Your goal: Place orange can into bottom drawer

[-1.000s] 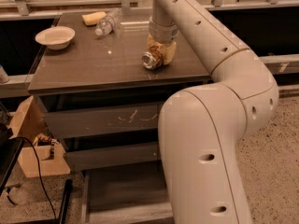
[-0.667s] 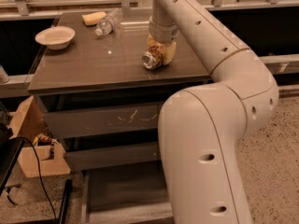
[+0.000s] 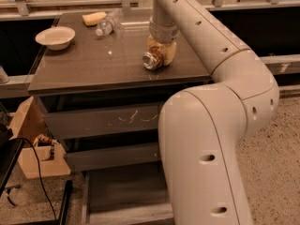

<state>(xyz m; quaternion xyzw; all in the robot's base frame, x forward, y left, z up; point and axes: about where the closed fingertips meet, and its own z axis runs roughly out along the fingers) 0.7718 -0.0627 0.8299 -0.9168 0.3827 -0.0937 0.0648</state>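
Up on the dark tabletop point(image 3: 93, 64), toward its right side, the gripper point(image 3: 162, 52) is right down on the orange can point(image 3: 153, 60). The can is tipped over, silver end facing front-left, and the gripper's pale yellow body is pressed against it from above and behind. Whether it has actually clamped the can, I cannot tell; the two blend together. The big cream arm point(image 3: 211, 46) sweeps down from the top edge, bends at the right and fills the lower right.

Over on the far left of the table sits a white bowl point(image 3: 55, 36). Behind it, near the back edge, a clear water bottle point(image 3: 107, 23) lies on its side just beside a yellow sponge-like block point(image 3: 93, 18), all well apart from the can.

Below the table, the scratched upper drawer point(image 3: 105, 121) and the middle drawer point(image 3: 112, 156) show their fronts. The bottom drawer point(image 3: 126, 196) is pulled out, grey floor showing. A cardboard box point(image 3: 30, 139) stands at left, a black cable point(image 3: 40, 172) running past it.
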